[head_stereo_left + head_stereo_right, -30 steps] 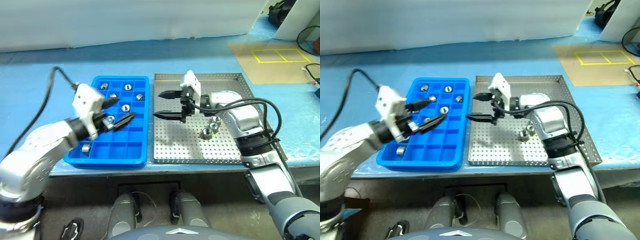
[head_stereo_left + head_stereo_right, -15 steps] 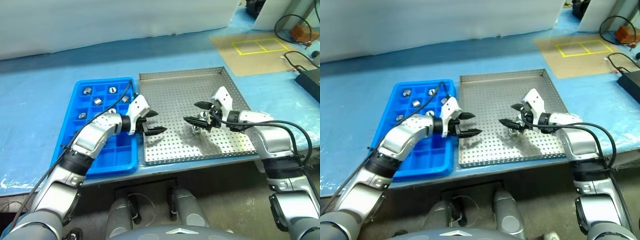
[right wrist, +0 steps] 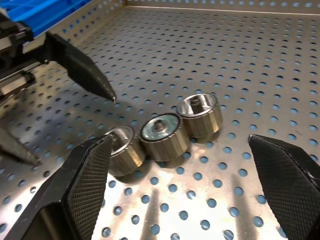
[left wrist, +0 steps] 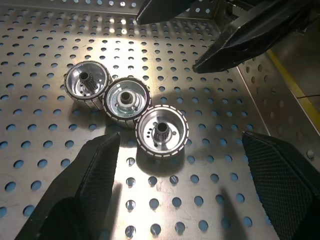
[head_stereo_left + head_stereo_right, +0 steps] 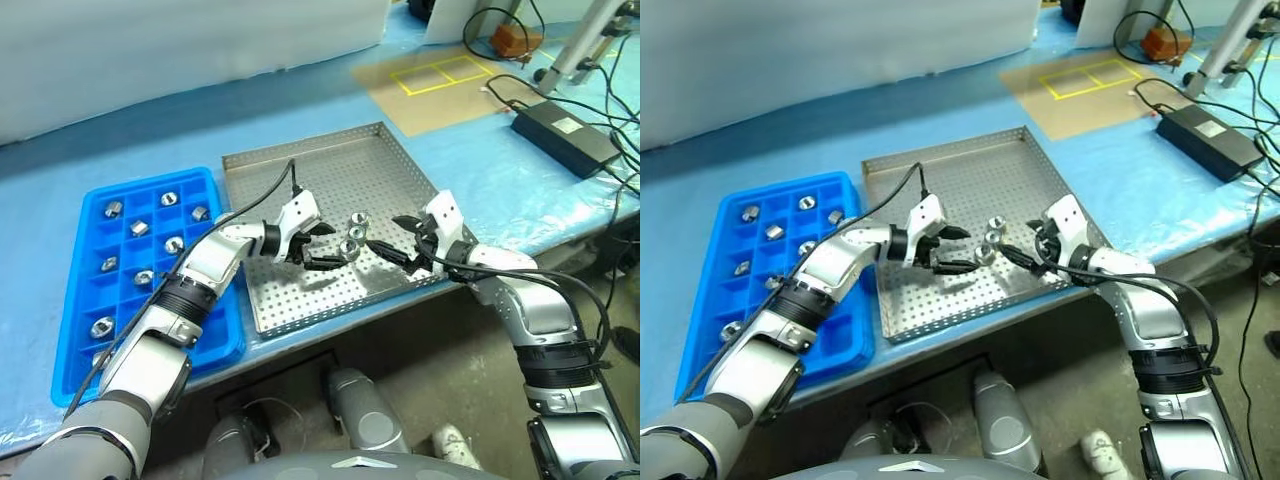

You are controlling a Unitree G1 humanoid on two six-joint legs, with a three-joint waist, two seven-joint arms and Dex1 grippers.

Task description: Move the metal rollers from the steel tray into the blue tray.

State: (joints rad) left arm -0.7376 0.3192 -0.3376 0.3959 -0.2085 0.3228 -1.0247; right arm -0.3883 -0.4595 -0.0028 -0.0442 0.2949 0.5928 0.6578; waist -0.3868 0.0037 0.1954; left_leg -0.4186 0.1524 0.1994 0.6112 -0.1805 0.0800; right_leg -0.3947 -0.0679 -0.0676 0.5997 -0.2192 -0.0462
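From the head views, the steel tray (image 5: 300,170) lies on a blue-covered table with the blue tray (image 5: 70,330) just beside it on the robot's left; most of the steel tray's perforated floor is bare, and three metal rollers (image 5: 352,232) sit in a short touching row near its middle. The left gripper (image 5: 318,247) and the right gripper (image 5: 392,240) face each other over the steel tray with the row between them, both with jaws spread and nothing held. More rollers lie singly in the blue tray's compartments, and a black power brick (image 5: 565,130) with cables lies well apart from the steel tray on the right. In the left wrist view, the three rollers (image 4: 125,102) stand on end, holes up, between the spread left fingers (image 4: 95,170); the right gripper's black fingertips (image 4: 250,32) come in beyond the row, near the steel tray's rim, narrowing the room there. In the right wrist view the row (image 3: 162,132) lies between the parted right fingers (image 3: 90,175), with a left fingertip (image 3: 82,67) just past it; its other finger is cut off at the edge.
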